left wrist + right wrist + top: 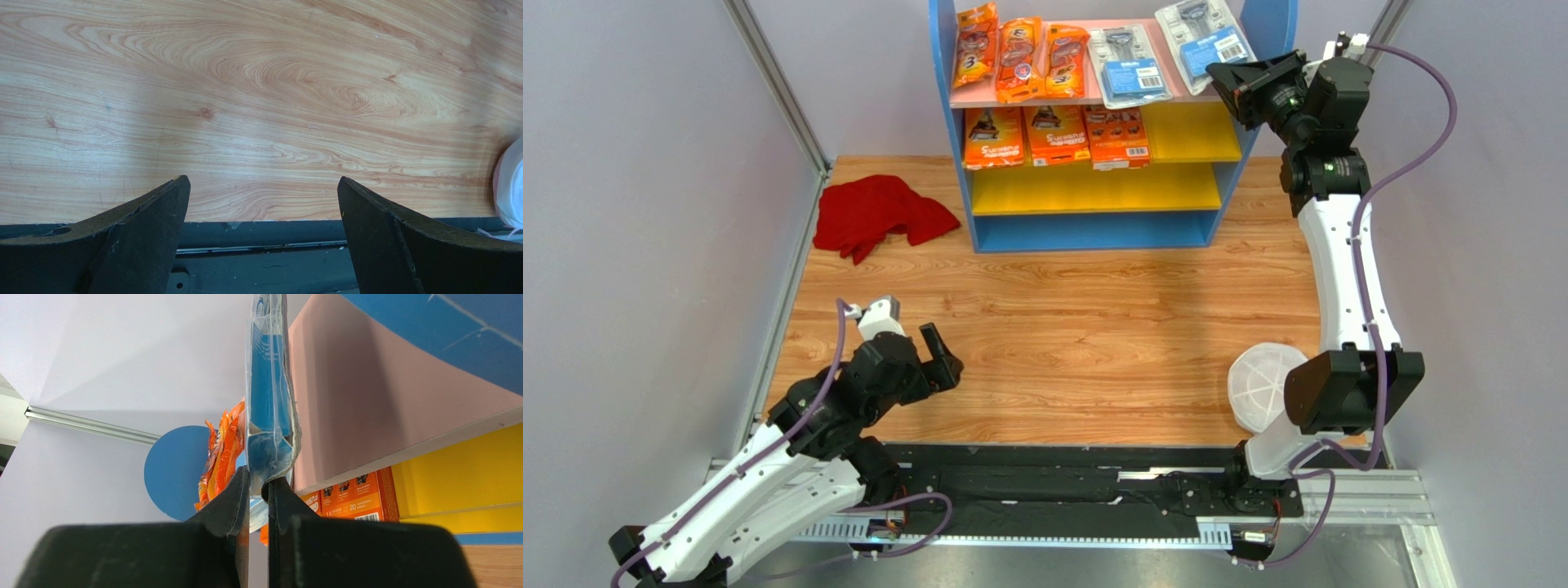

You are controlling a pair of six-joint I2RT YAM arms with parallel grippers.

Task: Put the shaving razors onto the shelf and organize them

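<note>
Top external view: the shelf (1100, 232) stands at the far edge of the wooden surface (1075, 331). Its pink top board (1081, 92) carries three orange bags (1020, 58) and two grey-blue blister cards, while three orange boxes (1058, 135) sit side by side on the upper yellow board (1192, 132). The right hand (1232, 83) reaches to the top board's right end and pinches the outer blister card (1205, 37); the inner blister card (1133, 64) lies just beside it. The left hand (934, 349) hovers low over the near left of the surface, its jaws spread wide and holding nothing. A red cloth (879, 214) lies left of the shelf and a white dish (1263, 382) near the right arm's base. Left wrist view: both fingers (141, 233) stand far apart over bare wood, with the dish's edge at far right. Right wrist view: the fingertips (236, 493) clamp the outer blister card's lower edge, the card lying against the pink board.
</note>
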